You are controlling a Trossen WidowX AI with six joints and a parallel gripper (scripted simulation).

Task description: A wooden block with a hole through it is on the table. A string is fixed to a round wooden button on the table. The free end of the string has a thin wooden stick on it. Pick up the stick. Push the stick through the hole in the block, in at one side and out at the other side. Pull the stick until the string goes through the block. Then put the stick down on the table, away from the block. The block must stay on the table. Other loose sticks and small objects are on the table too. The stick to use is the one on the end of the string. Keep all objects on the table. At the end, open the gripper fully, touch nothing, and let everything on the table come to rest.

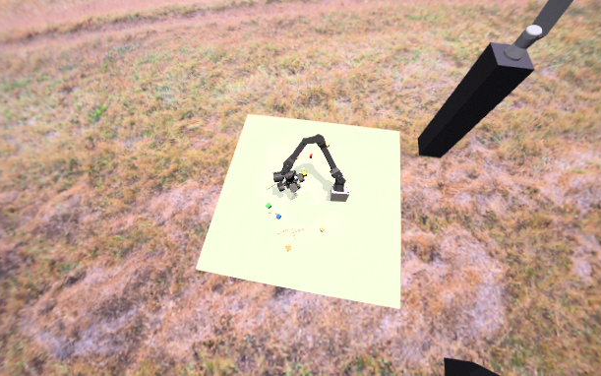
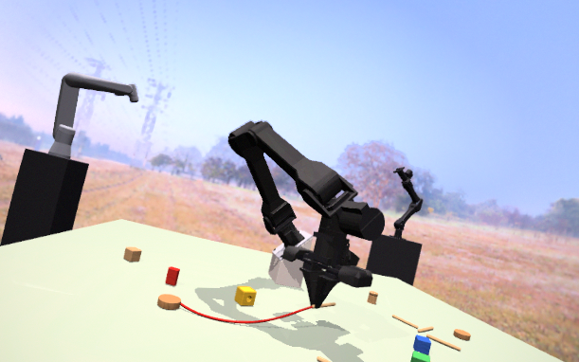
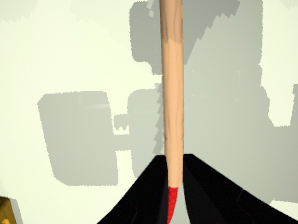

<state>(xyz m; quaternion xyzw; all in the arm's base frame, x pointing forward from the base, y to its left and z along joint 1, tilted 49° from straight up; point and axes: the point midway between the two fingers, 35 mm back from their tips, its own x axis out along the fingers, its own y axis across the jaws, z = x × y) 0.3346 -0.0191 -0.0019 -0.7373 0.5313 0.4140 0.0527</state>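
My gripper (image 2: 317, 305) (image 3: 173, 164) is shut on the string-end stick and holds it a little above the table. The pale wooden stick (image 2: 329, 304) (image 3: 173, 100) is gripped near its string end, and the rest reaches forward past the fingertips. The red string (image 2: 244, 322) (image 3: 172, 197) runs from the stick to the round wooden button (image 2: 169, 301), which lies flat on the table. The yellow block (image 2: 245, 296) (image 1: 304, 173) stands between the button and the gripper, with its round hole showing in the exterior view. Its corner shows at the lower left of the wrist view.
A red block (image 2: 172, 276) and a wooden cube (image 2: 132, 254) stand behind the button. Right of the gripper are a small wooden cylinder (image 2: 372, 298), loose sticks (image 2: 443, 342), a wooden disc (image 2: 461, 334), a blue block (image 2: 422, 345) and a green block (image 2: 421, 357).
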